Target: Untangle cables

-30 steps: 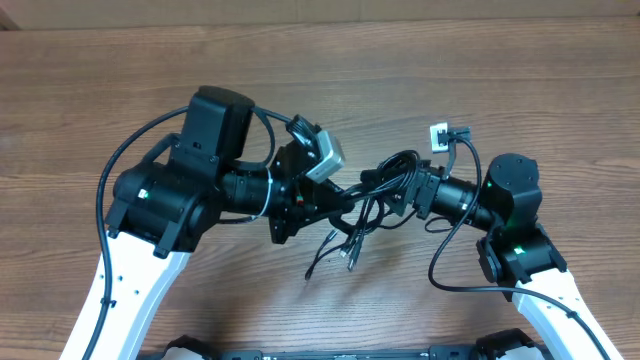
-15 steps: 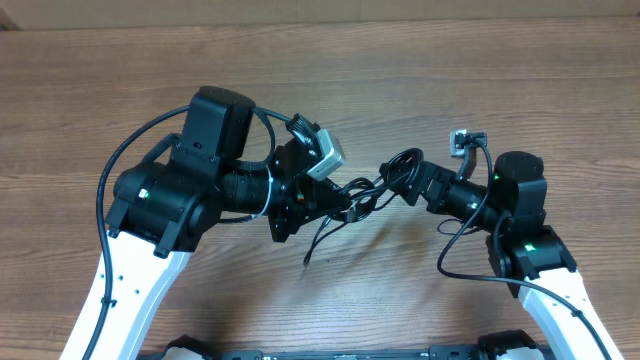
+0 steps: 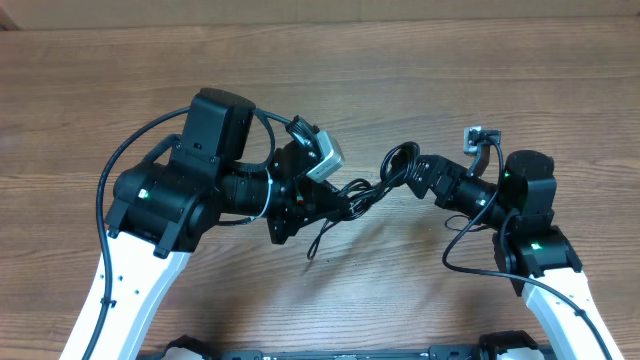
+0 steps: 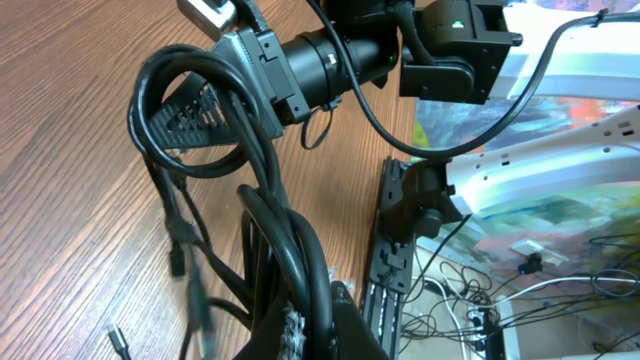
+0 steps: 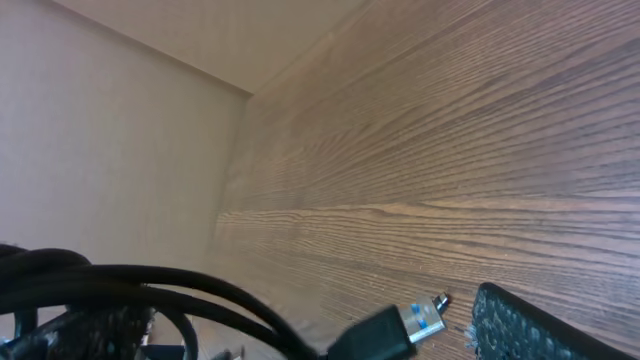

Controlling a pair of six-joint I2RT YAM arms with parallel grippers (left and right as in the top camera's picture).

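Observation:
The cables [image 3: 372,190] are a bunch of thin black cords stretched between my two grippers above the wood table. My left gripper [image 3: 340,205] is shut on one end of the bunch; in the left wrist view the cords [image 4: 200,170] run up from between its fingers [image 4: 320,330]. My right gripper [image 3: 412,178] is open near a loop at the other end, and it also shows in the left wrist view [image 4: 215,95]. A loose end [image 3: 318,245] hangs below the left gripper. A silvery USB plug [image 5: 420,320] shows beside the right finger pad [image 5: 530,330].
The wood table [image 3: 320,90] fills the view, with a pale wall along its far edge [image 5: 100,120]. Thick black arm wires [image 3: 470,260] loop beside the right arm. A small plug tip [image 4: 118,342] lies near the left gripper.
My right gripper has moved to the right and a little back, leaving the loop about where it was. A loose end still hangs down. The left arm has not moved.

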